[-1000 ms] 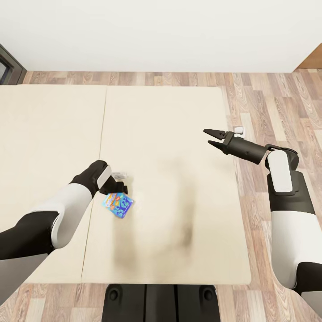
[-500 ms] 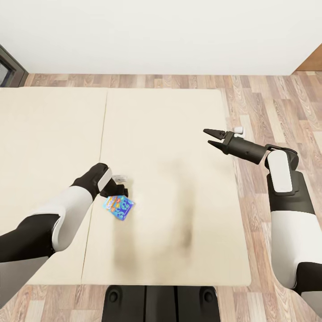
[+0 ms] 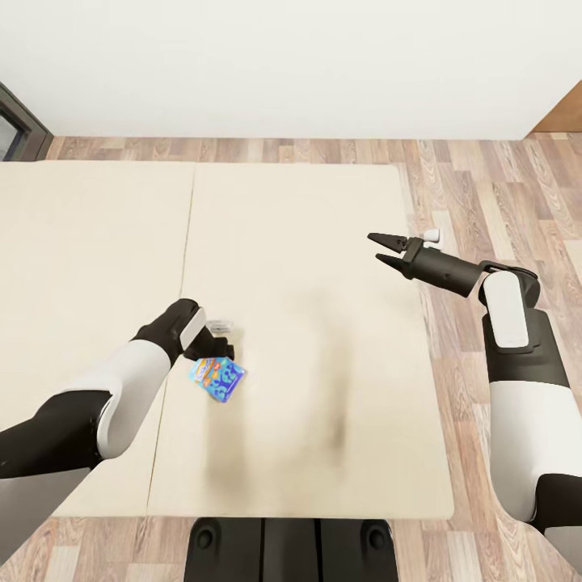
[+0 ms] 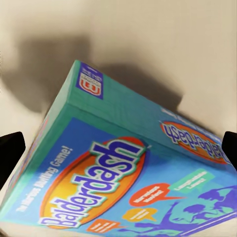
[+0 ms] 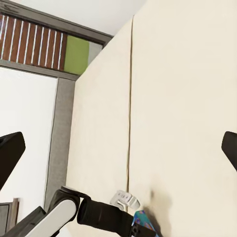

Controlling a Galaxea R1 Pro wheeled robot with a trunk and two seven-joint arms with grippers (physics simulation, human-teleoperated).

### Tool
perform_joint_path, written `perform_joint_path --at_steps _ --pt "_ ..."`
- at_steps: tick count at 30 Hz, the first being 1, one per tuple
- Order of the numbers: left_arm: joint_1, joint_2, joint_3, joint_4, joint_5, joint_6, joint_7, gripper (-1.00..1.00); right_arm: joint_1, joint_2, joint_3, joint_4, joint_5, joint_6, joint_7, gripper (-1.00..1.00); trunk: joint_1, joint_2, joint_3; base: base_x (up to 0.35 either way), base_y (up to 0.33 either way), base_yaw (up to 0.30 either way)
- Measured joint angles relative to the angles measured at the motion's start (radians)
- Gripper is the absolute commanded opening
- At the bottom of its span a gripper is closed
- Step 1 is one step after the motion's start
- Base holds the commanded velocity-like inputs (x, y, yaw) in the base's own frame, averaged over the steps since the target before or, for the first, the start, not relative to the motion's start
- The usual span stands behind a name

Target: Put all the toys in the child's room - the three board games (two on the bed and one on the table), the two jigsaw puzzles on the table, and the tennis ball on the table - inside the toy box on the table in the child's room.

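A small blue board game (image 3: 217, 379) with "Balderdash" on its cover hangs just above the beige bed (image 3: 307, 210), near the seam between the two mattress parts. My left gripper (image 3: 217, 356) is shut on it. In the left wrist view the box (image 4: 123, 182) spans the space between the two dark fingertips and throws a shadow on the mattress. My right gripper (image 3: 374, 246) is open with nothing in it, held over the bed's right edge. The right wrist view looks across the mattress at my left arm and the board game (image 5: 144, 222).
Wood-plank floor (image 3: 485, 194) runs along the bed's right and far sides, below a white wall. A dark window frame (image 3: 16, 121) stands at the far left and a wooden piece (image 3: 562, 113) at the far right. My base (image 3: 291, 546) touches the bed's near edge.
The whole picture has shifted down a little, so the camera moved. The left gripper with the blue board game has drifted slightly towards me. The right arm holds its pose.
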Motion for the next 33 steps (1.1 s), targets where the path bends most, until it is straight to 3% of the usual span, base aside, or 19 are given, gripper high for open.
perform_joint_path --at_steps 33 --pt "0.026 0.004 -0.003 -0.004 0.002 0.000 -0.003 1.00 0.001 -0.001 0.000 -0.025 0.001 0.000 0.000 1.00 0.000 0.000 0.001 0.000 0.000 0.000"
